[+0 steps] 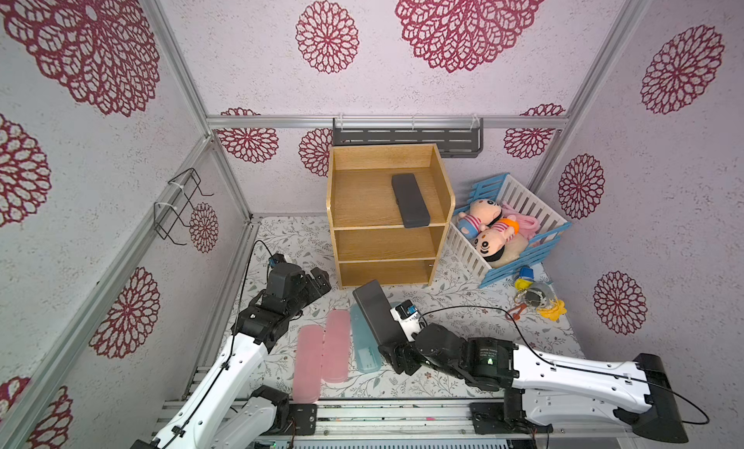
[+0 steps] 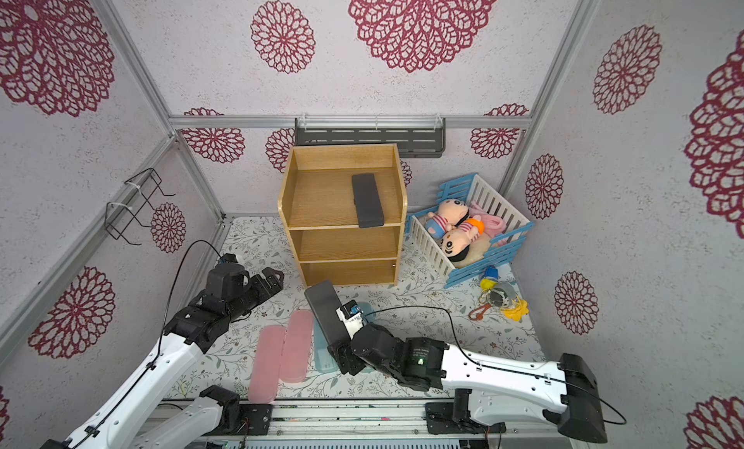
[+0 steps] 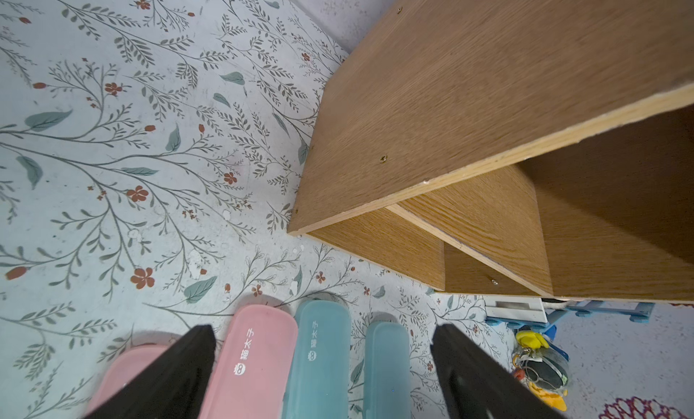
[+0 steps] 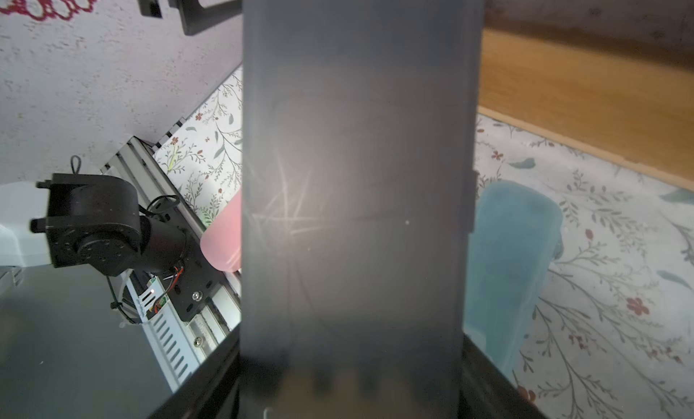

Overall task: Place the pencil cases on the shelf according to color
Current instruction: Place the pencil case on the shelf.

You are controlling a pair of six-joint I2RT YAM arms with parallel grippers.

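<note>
1. Top views: in both, the shelf (image 1: 362, 203) (image 2: 322, 201) is seen straight ahead of the right gripper (image 1: 388, 348), past the far end of what is held. Its three tiers are open toward that gripper.
2. A black pencil case (image 1: 372, 314) is clamped by its near end in the right gripper, whose jaws are set partway apart across the case's width. The case is carried clear of the counter (image 1: 451, 282). Its long axis is pointed away from the gripper at the shelf's lower front, and in the right wrist view it fills the middle (image 4: 356, 173).
3. A second black case (image 1: 410, 201) is found on the top tier, ahead of the gripper and higher. It is laid front to back, with its near end at the tier's front edge. Bare board is left beside it on the left arm's side. The coming move is judged to turn on this: the held case must be raised to that tier and kept parallel to its mate.
4. On the counter, a teal case (image 1: 364, 346) is seen just beside the held case. Beyond it on the left arm's side are a pink case (image 1: 336, 346) and a further pink case (image 1: 309, 362). Another teal case (image 4: 507, 267) is partly hidden beneath the right gripper.
5. The left gripper (image 1: 320, 282) is held empty with jaws wide, near the shelf's lower corner. The right arm, already loaded, is judged the better placed.
</note>
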